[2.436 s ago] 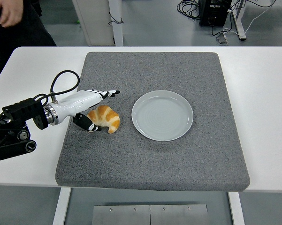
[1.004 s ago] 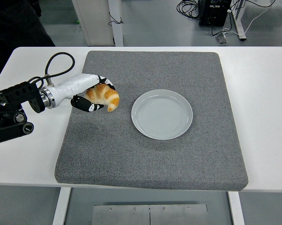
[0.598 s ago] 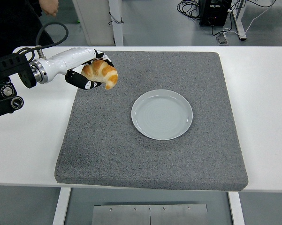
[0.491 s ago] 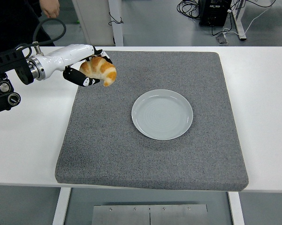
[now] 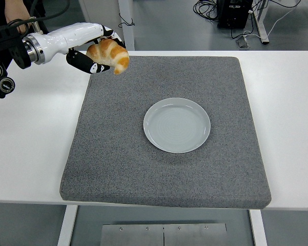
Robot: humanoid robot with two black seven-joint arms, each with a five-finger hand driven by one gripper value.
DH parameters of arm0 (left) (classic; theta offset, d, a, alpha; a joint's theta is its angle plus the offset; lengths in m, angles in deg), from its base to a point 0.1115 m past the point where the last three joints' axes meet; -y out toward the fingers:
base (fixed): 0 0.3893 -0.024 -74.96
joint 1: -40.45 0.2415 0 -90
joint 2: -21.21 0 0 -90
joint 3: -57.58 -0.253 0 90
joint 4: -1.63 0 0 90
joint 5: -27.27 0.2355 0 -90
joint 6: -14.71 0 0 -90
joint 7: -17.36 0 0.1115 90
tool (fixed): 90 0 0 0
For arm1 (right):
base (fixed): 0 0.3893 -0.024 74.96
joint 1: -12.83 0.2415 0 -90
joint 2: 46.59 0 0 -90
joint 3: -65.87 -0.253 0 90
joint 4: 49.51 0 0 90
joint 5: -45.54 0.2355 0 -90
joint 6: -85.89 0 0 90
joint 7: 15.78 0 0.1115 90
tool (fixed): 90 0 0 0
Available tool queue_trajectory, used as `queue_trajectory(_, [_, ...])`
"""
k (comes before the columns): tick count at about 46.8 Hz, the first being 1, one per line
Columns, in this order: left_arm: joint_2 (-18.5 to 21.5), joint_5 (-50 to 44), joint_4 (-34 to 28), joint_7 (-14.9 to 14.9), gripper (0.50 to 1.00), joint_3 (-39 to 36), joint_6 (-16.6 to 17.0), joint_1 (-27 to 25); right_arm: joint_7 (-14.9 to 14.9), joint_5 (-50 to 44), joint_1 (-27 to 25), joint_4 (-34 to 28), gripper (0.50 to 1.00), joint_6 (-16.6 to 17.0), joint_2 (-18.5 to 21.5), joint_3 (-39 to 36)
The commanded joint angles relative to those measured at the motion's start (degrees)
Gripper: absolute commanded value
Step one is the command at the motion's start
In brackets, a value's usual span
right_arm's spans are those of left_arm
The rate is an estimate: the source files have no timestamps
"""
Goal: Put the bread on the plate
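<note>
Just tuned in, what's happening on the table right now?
The robot's left hand is closed around a croissant and holds it up in the air over the far left corner of the grey mat. The white plate sits empty near the middle of the mat, to the right of the hand and nearer the robot. The right arm is out of view. The croissant is not yet on the plate.

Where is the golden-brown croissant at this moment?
In the head view, the golden-brown croissant is held in the left hand at upper left, above the far-left corner of the grey felt mat, well left of the empty pale round plate.
</note>
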Motion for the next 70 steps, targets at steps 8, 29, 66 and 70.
queue_trajectory(8, [-2.8,0.0,0.1,0.0,0.581,0.8,0.0,-1.8,0.0,0.0,0.0,0.0,1.0,0.0,0.0,0.0])
queue_trajectory(29, [-8.2,0.1,0.1,-1.1,0.586,0.7,0.0,-3.0,0.0,0.0,0.0,0.0,1.0,0.0,0.0,0.0])
queue_trajectory(66, [-16.2,0.1,2.4,-4.9,0.62,0.3,-0.2,-1.1,0.0,0.0,0.0,0.1,1.0,0.0,0.0,0.0])
queue_trajectory(70, [-18.0,0.1,4.3,-4.9,0.625,0.2,-0.2,-0.9,0.0,0.0,0.0,0.1,1.0,0.0,0.0,0.0])
